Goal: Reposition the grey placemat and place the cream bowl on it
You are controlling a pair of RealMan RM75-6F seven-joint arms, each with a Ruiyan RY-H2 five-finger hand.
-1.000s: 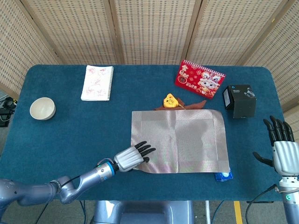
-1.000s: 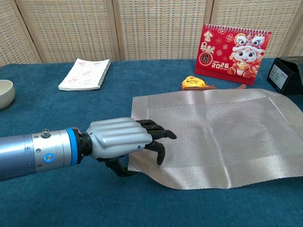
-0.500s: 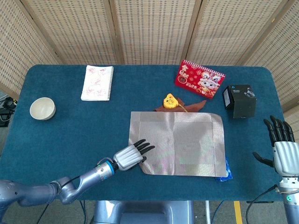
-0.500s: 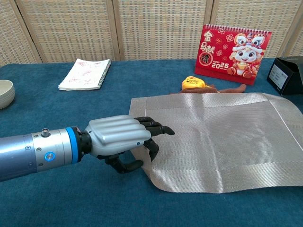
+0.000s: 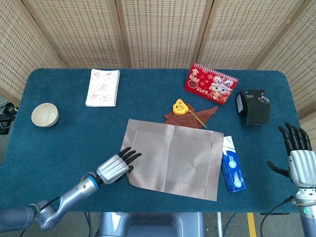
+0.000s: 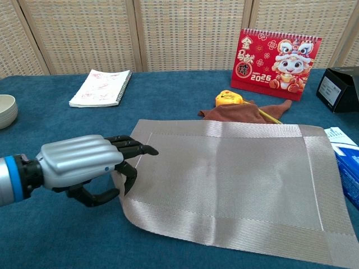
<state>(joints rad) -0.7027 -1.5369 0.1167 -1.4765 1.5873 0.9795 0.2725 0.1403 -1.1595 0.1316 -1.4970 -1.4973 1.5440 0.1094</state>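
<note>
On the blue counter (image 5: 74, 143) the grey placemat (image 5: 173, 158) lies flat but skewed, its near right corner reaching toward the front edge. Our left hand (image 5: 114, 167) pinches the mat's left edge, thumb under and fingers on top, as the chest view shows. To do this step well, we judge that we should keep that pinch low and drag parallel to the surface, so the cloth slides rather than folds. We should also turn it as we go, so its long edge squares with the counter. The right hand (image 5: 297, 157) hangs off the far right side, fingers spread and holding nothing. The toothpaste box (image 5: 231, 163) lies just beside the mat's right edge. The cream bowl (image 5: 45, 114) sits well apart at the left edge, so the mat should stop where our left hand can reach both.
</note>
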